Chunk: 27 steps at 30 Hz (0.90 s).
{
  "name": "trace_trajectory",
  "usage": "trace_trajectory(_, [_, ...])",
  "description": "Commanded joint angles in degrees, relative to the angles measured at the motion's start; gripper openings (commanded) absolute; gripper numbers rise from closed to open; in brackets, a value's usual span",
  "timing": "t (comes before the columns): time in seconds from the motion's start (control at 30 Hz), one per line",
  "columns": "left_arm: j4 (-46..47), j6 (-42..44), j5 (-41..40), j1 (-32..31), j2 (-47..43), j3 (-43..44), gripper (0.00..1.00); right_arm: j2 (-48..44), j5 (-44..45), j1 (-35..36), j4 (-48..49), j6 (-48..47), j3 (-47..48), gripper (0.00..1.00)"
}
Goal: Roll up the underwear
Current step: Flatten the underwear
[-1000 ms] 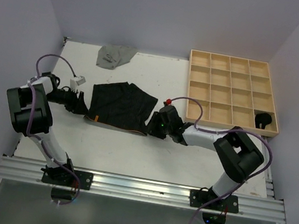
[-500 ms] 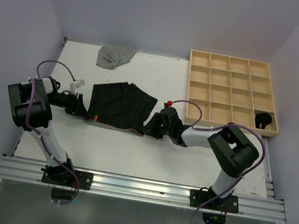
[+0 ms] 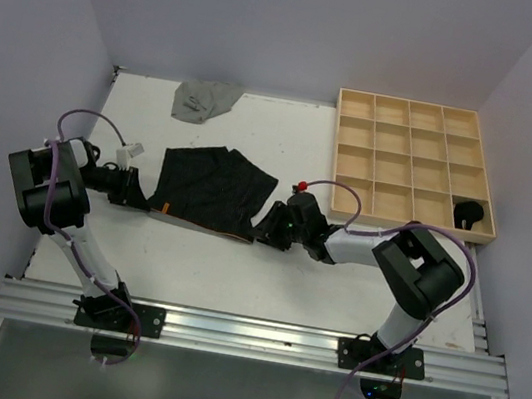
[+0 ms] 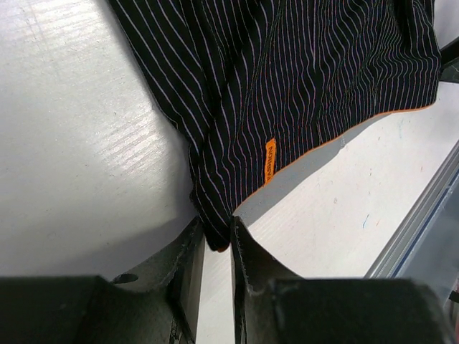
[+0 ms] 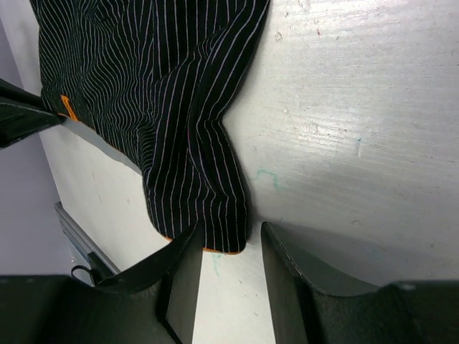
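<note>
Black pinstriped underwear [image 3: 215, 189] with an orange hem lies spread flat on the white table. My left gripper [image 3: 148, 199] is at its near left corner. In the left wrist view the left gripper [image 4: 217, 240] is shut on that corner of the underwear [image 4: 301, 72], just below an orange tag [image 4: 270, 159]. My right gripper [image 3: 263, 231] is at the near right corner. In the right wrist view the right gripper [image 5: 226, 247] stands open, with the corner of the underwear [image 5: 143, 93] lying between its fingers [image 5: 179, 287] and a gap on the right side.
A plain grey underwear [image 3: 206, 101] lies crumpled at the back of the table. A wooden grid tray [image 3: 334, 150] stands at the back right, with a black bundle [image 3: 470, 214] in its near right compartment. The table's metal rail [image 3: 245, 333] runs along the near edge.
My left gripper has closed on the near left corner of the underwear and moved slightly down. My right gripper has edged left around the near right corner.
</note>
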Motion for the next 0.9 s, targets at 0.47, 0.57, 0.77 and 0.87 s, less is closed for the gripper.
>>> trace_trajectory(0.47, [-4.0, 6.0, 2.7, 0.6, -1.0, 1.2, 0.08, 1.7, 3.2, 0.6, -7.4, -1.6, -2.2, 0.0])
trace_trajectory(0.57, [-15.5, 17.2, 9.9, 0.8, -2.9, 4.8, 0.03, -9.0, 7.8, 0.1, -10.4, -4.8, -2.7, 0.0])
trace_trajectory(0.77, [-25.0, 26.6, 16.2, 0.6, -11.9, 8.7, 0.0, -25.6, 13.8, 0.1, -21.0, -12.1, 4.6, 0.0])
trace_trajectory(0.87, [-25.0, 25.1, 16.3, -1.0, -16.8, 7.8, 0.0, -27.8, 12.4, 0.1, -25.4, -12.8, 8.7, 0.0])
